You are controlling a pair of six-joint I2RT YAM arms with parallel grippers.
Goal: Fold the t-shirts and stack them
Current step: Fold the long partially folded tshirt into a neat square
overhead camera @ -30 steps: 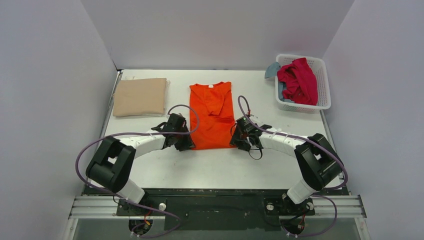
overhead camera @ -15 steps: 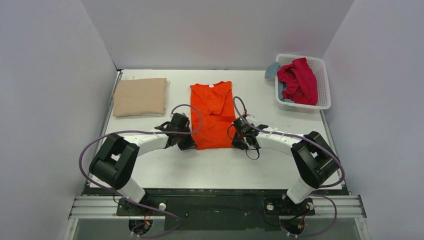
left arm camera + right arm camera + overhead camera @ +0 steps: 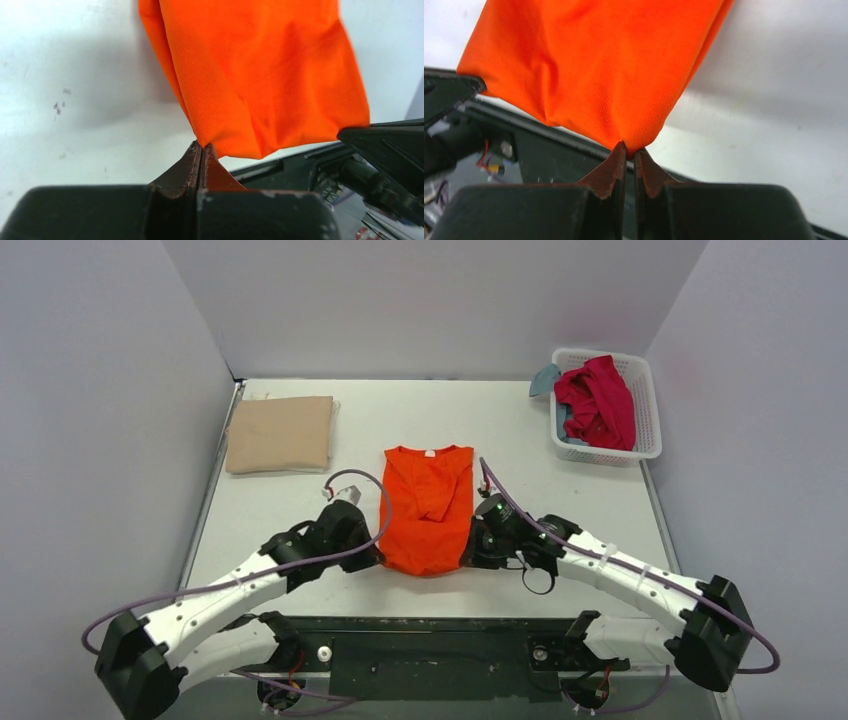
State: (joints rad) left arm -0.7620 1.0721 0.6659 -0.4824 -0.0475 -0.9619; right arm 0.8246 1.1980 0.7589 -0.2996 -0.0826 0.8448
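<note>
The orange t-shirt, sleeves folded in and white neck label at the far end, lies lengthways at the table's middle, its near hem lifted towards the front edge. My left gripper is shut on the hem's left corner. My right gripper is shut on the hem's right corner. The orange cloth hangs from both grips in the wrist views. A folded tan t-shirt lies at the far left. A crimson t-shirt and a grey-blue one sit in the basket.
The white lattice basket stands at the far right corner. Grey walls close in the table on the left, back and right. The black base rail runs along the table's near edge, just under the lifted hem.
Both grippers have pulled back towards the near edge holding the hem's corners. The orange t-shirt slid nearer with them and its near hem has risen off the table.
</note>
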